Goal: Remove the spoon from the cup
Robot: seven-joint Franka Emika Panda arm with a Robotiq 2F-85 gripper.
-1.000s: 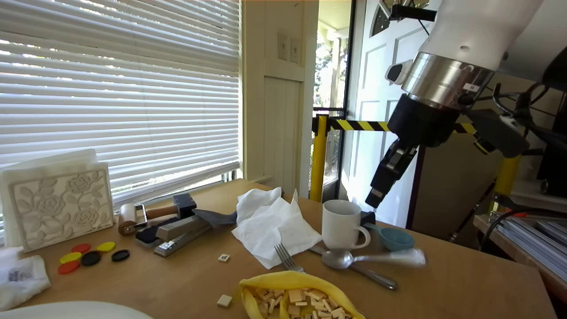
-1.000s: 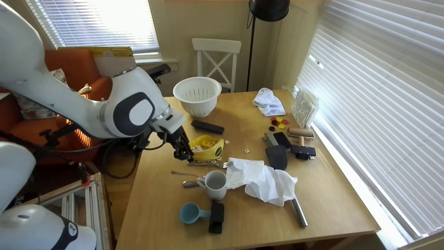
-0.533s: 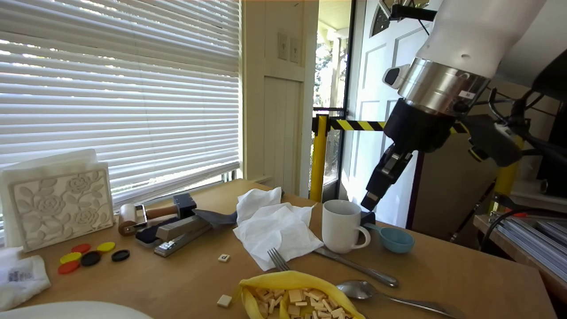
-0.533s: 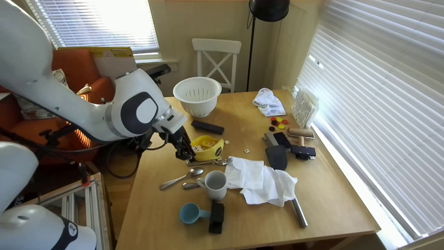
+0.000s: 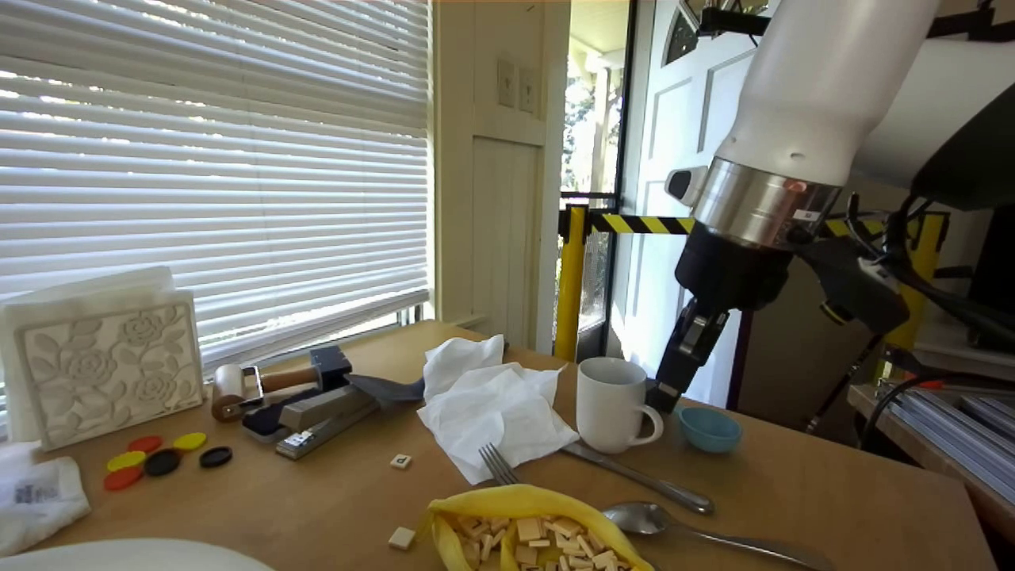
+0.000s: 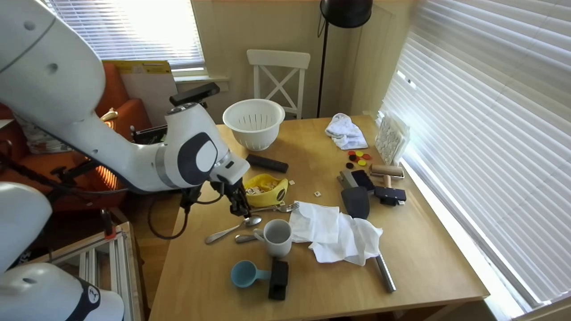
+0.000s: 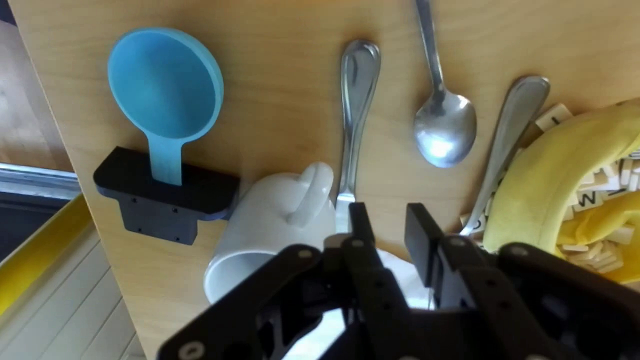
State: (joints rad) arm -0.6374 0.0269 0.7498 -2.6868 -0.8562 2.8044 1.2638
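The silvery spoon [image 5: 638,517] lies flat on the table, outside the cup and apart from it. It also shows in an exterior view [image 6: 228,232] and in the wrist view [image 7: 445,129]. The white cup [image 5: 609,408] stands upright, empty as far as its inside shows. It is also in an exterior view [image 6: 279,240] and partly behind the gripper in the wrist view [image 7: 272,212]. My gripper [image 7: 385,215] is open with nothing between its fingers. It is low over the table [image 6: 246,215], near the spoon's bowl and to one side of the cup.
A knife [image 7: 357,90] lies partly beside the cup. A fork [image 6: 276,208] lies by the yellow banana-shaped pouch [image 6: 281,196] of letter tiles. A blue scoop [image 6: 244,274] rests in a black holder [image 6: 279,281]. White tissue [image 6: 314,223] lies on the cup's far side.
The spoon, blurred and close against the cup a second ago, now lies still and farther from it. The tissue and fork shifted slightly. My gripper has come down lower.
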